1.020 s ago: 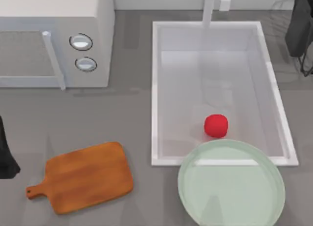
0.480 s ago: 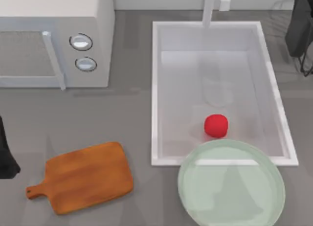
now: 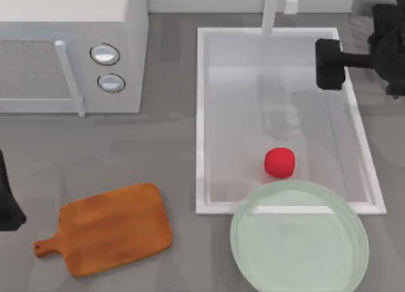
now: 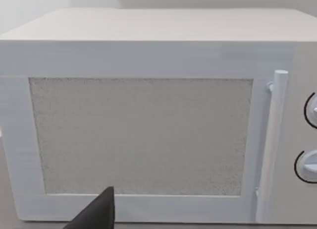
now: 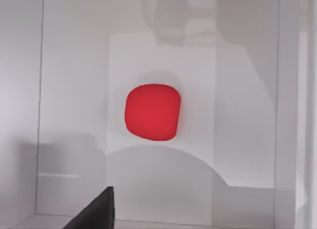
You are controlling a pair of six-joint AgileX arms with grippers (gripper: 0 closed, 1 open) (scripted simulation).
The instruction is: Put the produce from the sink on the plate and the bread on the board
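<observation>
Top view gives you the whole layout: the red tomato-like fruit (image 3: 279, 162) sits on the floor of the white sink (image 3: 201, 115), toward the basin's near end and just behind the rim that the pale green plate (image 3: 253, 267) overlaps. That plate lies partly over the sink's front edge, so its translucent lip stands between the fruit and the open table in front. Your right gripper (image 3: 330, 64) hangs over the far right part of the basin, well apart from the fruit, with its dark arm reaching in from the right edge; you cannot tell whether its fingers are apart or together. From the right wrist view you look down the basin at the fruit (image 5: 151, 112), with the plate's curved edge (image 5: 163, 159) showing in front of it. The faucet (image 3: 272, 11) rises at the sink's far rim. On the table's left, the wooden cutting board (image 3: 114, 229) lies bare, handle pointing left, near your parked left arm at the left edge. Behind it stands the white microwave (image 3: 69, 48), door shut, and the left wrist view faces that door (image 4: 141, 135) and its handle (image 4: 270, 144).
</observation>
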